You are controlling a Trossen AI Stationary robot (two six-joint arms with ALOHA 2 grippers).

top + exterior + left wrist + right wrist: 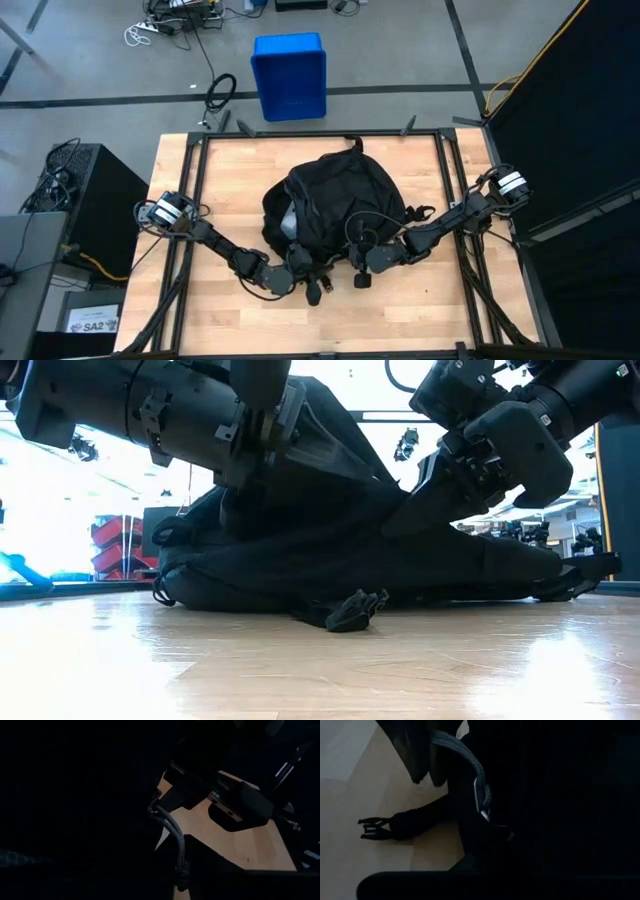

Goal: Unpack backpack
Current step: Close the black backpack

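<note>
The black backpack [335, 205] lies flat on the middle of the wooden table, filling the low view [330, 550]. My left gripper [300, 262] is at its near edge, left of centre, shut on a grey braided zipper pull cord [172, 837]. My right gripper [362, 262] is at the same near edge, right of centre, close to a second cord and its metal slider [481, 795]. A loose strap with a black buckle [357, 609] trails onto the table in front of the bag [372, 827]. My left gripper has the zipper pull cord near its free end [181, 870]. The cord curves from the slider [154, 810] back between my fingers. The place of contact lies in deep shadow, so the kind of hold does not show.
A blue plastic bin [289, 75] stands on the floor beyond the table's far edge. Cables lie on the floor near it. Bare wood shows left and right of the backpack and along the near edge [220, 310]. A black curtain hangs on the right.
</note>
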